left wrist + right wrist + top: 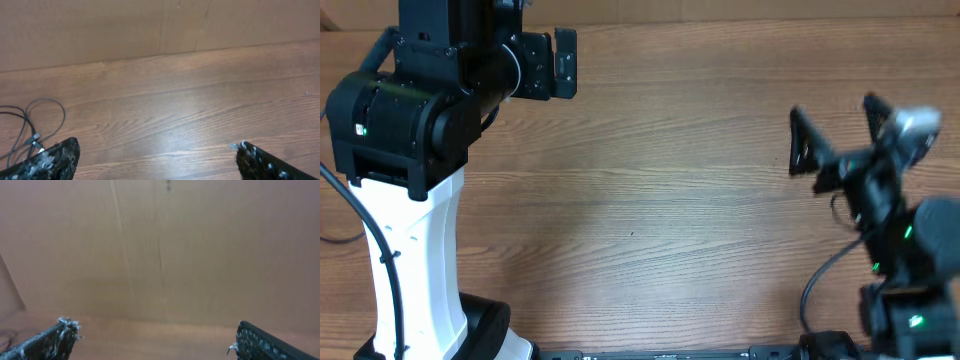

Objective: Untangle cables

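Left arm [410,130]: black upper part on a white column, at the left side of the overhead view.
Cables [33,135]: thin black cords in loose loops, lying flat on the table at the far left of the left wrist view. Some run off the left edge. A small plug end lies just beside the left finger.
Left claw [159,146]: jaws wide apart, only bare wood between them. The cords lie outside the jaws, to the left.
Fingers [50,161]: black, flecked with pale scuffs.
Table [660,200]: brown wood grain.
Wall [125,30]: brown cardboard with a vertical seam, standing at the table's far edge.
Right claw [156,326]: jaws wide apart, gripping nothing, facing the cardboard.
Right arm [910,240]: black, small green lights, at the right edge of the overhead view.
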